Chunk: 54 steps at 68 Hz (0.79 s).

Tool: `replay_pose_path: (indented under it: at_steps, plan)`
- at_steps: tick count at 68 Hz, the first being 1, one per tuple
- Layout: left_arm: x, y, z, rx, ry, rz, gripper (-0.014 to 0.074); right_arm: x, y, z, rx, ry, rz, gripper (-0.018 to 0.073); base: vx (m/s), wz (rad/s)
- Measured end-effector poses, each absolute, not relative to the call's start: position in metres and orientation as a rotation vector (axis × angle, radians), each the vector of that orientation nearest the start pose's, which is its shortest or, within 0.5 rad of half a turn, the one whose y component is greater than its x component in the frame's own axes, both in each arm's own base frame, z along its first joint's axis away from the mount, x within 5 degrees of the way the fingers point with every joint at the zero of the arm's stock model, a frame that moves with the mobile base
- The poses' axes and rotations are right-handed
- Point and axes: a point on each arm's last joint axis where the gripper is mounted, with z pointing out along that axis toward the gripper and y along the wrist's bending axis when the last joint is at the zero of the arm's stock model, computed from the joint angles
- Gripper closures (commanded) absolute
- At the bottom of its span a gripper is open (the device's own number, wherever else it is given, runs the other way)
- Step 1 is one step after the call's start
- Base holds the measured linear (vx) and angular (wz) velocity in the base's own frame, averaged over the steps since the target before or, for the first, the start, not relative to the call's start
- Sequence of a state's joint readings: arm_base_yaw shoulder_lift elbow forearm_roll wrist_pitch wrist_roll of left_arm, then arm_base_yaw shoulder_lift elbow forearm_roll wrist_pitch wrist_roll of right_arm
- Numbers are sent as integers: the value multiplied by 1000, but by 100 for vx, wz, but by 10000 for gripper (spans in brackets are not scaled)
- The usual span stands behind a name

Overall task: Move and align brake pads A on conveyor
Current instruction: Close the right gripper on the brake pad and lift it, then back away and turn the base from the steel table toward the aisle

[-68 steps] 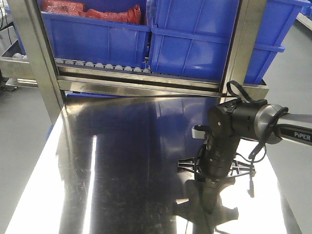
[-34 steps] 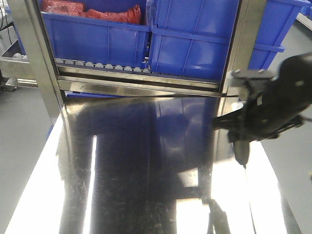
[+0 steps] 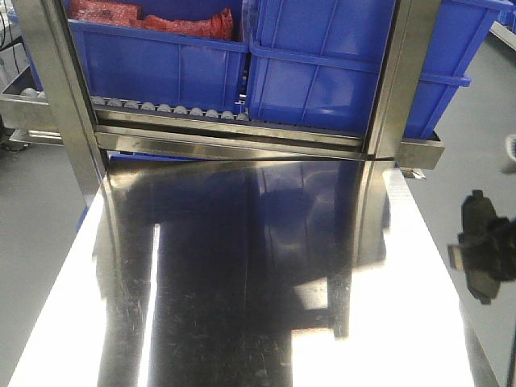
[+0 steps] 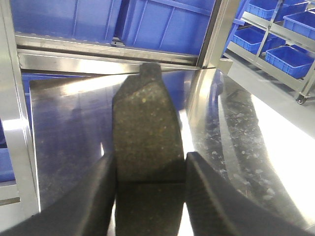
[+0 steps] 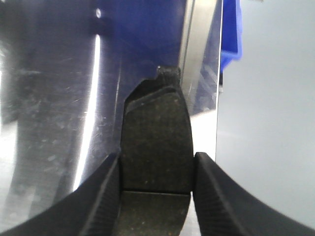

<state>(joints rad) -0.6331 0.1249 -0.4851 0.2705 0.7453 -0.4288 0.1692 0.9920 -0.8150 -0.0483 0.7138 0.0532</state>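
Though apart, grippers [image 4: 150, 161] [image 5: 157, 160] tight around pads [image 4: 145, 120] [image 5: 156, 125]

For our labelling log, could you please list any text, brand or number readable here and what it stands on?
None readable.
Left pad in the left gripper and right pad in the right gripper show only speckled grey faces.
The blue bins and steel table carry no lettering.
The dark arm at the front view's right edge is too blurred to tell.

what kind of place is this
Probably a factory or parts-line workstation: blue storage bins on a steel roller rack, a polished steel table, and a brake pad in the left gripper.
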Motion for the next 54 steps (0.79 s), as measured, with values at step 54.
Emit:
replay_pose_path:
  at_steps: [54]
  plan:
    - [32, -3, 300, 249, 1851, -431, 603, 90, 16, 280, -176, 1933, 118, 564, 0, 0]
